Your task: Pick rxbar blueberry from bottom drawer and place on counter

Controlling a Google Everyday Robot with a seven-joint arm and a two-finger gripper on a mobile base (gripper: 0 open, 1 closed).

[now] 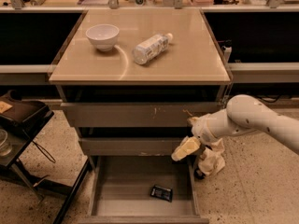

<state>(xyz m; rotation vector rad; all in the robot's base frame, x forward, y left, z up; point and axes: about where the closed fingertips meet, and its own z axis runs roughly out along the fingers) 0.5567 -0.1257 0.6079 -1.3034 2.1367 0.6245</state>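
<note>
Down by the pulled-out bottom drawer (121,185), the gripper (198,157) is hanging spread open and empty while the snack bar (161,192) is lying on the drawer floor, so the bar's not sitting on the counter (187,55) yet.

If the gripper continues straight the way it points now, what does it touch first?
The gripper, above the right side of the bottom drawer, points down-left. It would probably meet the drawer floor first, near the rxbar blueberry; depth is unclear.

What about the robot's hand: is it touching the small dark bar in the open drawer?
Apart. The camera view shows the gripper up-right of the rxbar blueberry, with bare bottom drawer floor between them.
</note>
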